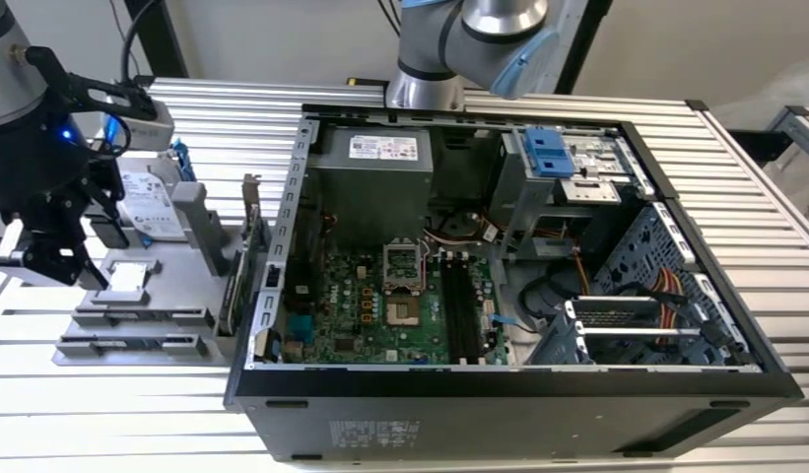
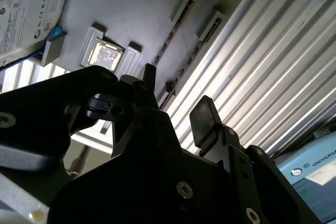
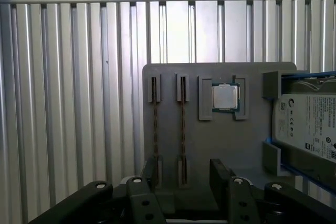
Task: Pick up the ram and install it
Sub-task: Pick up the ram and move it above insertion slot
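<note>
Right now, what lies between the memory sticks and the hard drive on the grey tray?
A square processor chip lies between the memory sticks and the hard drive, apart from both; the first wrist view shows it.

Here's the ribbed metal table (image 1: 101, 414), and on it an open case (image 1: 509, 414) lying on its side. Inside, the green motherboard (image 1: 365, 315) lies flat, its socket (image 1: 401, 266) bare, with the grey power supply (image 1: 371, 172) just behind it. A blue bracket (image 1: 546, 153) sits on the drive cage, and orange and yellow cables (image 1: 667, 291) trail below it. Over on the exterior view's left is a grey tray (image 1: 128, 325). A hard drive (image 1: 152, 207) stands propped in it, a chip (image 3: 226, 97) lies face up in its recess, and an expansion card (image 1: 255, 246) stands on edge between tray and case.
</note>
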Controlling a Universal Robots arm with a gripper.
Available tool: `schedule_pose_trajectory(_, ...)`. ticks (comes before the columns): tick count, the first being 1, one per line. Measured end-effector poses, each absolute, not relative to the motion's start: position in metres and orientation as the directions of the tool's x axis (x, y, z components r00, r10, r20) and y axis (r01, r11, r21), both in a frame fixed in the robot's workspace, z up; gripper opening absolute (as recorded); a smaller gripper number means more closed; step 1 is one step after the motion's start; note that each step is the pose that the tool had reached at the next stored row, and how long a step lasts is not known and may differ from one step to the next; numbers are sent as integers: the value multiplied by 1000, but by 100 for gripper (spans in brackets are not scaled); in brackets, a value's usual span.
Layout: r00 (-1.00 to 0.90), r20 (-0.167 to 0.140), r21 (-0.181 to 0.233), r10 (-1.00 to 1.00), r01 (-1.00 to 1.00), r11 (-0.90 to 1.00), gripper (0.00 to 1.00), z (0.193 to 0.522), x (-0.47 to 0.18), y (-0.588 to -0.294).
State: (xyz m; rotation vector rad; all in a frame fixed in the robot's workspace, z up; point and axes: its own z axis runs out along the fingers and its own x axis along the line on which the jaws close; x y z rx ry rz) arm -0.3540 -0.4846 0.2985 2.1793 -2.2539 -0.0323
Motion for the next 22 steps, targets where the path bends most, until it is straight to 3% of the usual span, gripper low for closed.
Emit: schedule_pose_trajectory(22, -34, -5, 19, -999, -999, 34, 100, 292, -354, -485)
